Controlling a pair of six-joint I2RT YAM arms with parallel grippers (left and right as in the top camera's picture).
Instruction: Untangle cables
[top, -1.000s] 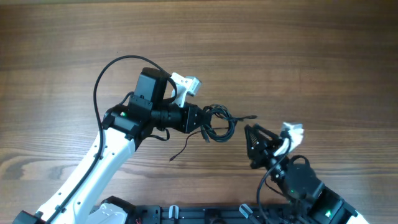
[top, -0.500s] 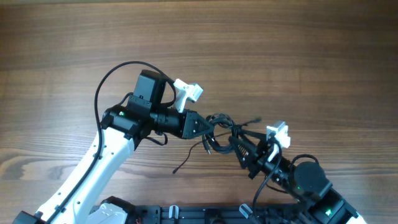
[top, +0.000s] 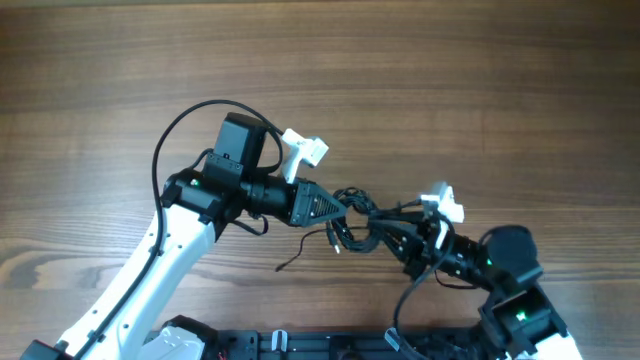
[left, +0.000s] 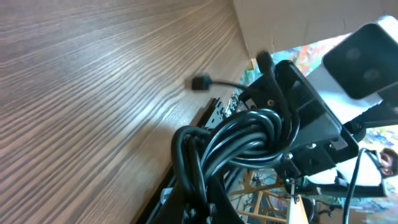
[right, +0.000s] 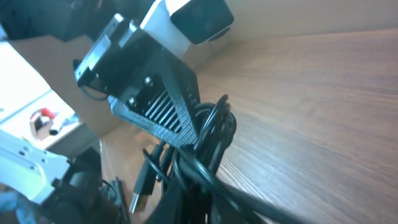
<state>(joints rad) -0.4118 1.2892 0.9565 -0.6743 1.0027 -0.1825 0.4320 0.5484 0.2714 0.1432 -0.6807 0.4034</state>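
the cables (top: 362, 222) form one coil stretched between both arms, over the counter (top: 480, 90). left gripper (top: 340, 207) is clamped on its left end. right gripper (top: 396, 236) meets the right end, and i cannot tell its grip.

Bright, even, diffuse light fills the overhead view, sharp except for the blurred right gripper, with only faint soft shadows on the wooden table (top: 450, 90) beside the cables (top: 362, 212). In the left wrist view pale glints streak the cables, and the background beyond them is washed out. The right wrist view is soft and blurred, the cables nearly black, white glare left of them
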